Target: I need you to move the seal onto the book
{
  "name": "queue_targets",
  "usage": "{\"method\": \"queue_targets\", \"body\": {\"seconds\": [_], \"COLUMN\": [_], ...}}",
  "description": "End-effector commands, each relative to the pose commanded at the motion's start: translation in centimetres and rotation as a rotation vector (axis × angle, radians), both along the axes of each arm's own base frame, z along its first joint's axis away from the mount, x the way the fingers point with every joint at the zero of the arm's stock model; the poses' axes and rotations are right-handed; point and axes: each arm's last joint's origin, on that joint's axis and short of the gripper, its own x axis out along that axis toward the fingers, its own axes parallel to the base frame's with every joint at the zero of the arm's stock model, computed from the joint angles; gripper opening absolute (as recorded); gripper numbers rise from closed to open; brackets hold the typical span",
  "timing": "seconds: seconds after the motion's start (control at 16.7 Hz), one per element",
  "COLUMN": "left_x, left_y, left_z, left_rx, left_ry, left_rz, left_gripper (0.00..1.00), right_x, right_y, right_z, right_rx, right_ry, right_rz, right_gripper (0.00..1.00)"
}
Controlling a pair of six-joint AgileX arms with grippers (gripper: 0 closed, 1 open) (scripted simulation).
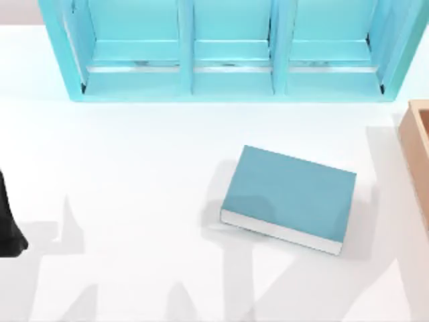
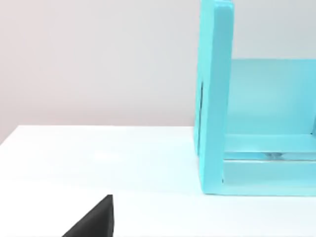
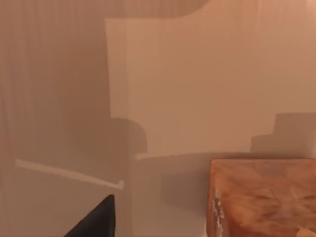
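Note:
The book (image 1: 289, 194) lies flat on the white table, right of centre, teal-blue cover up and white page edges toward the front. Nothing rests on it. A black part of my left arm (image 1: 8, 228) sits at the table's left edge, far from the book. A dark tip of my left gripper (image 2: 94, 221) shows low in the left wrist view. A dark tip of my right gripper (image 3: 95, 220) shows in the right wrist view, close to a glossy orange-brown patterned block (image 3: 264, 197). I cannot tell whether that block is the seal.
A large light-blue shelf unit (image 1: 228, 74) with three compartments spans the back of the table; its side wall (image 2: 213, 98) stands before the left wrist. A tan wooden box (image 1: 415, 134) sits at the right edge. Tan surfaces surround the right wrist.

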Motion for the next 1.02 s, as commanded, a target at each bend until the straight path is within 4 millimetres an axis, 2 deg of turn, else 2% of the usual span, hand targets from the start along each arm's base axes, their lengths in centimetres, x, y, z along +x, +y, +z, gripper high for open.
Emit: {"method": "queue_targets", "body": {"seconds": [0.72,1.02], "left_x": [0.0,0.0], "left_y": [0.0,0.0], "left_z": [0.0,0.0], "left_rx": [0.0,0.0], "left_ry": [0.0,0.0], "left_rz": [0.0,0.0], "left_gripper": [1.0,1.0], "right_x": [0.0,0.0], "right_y": [0.0,0.0], "right_z": [0.0,0.0], "right_rx": [0.0,0.0], "right_ry": [0.0,0.0], "right_rz": [0.0,0.0], "right_gripper": [0.02,0.0]}}
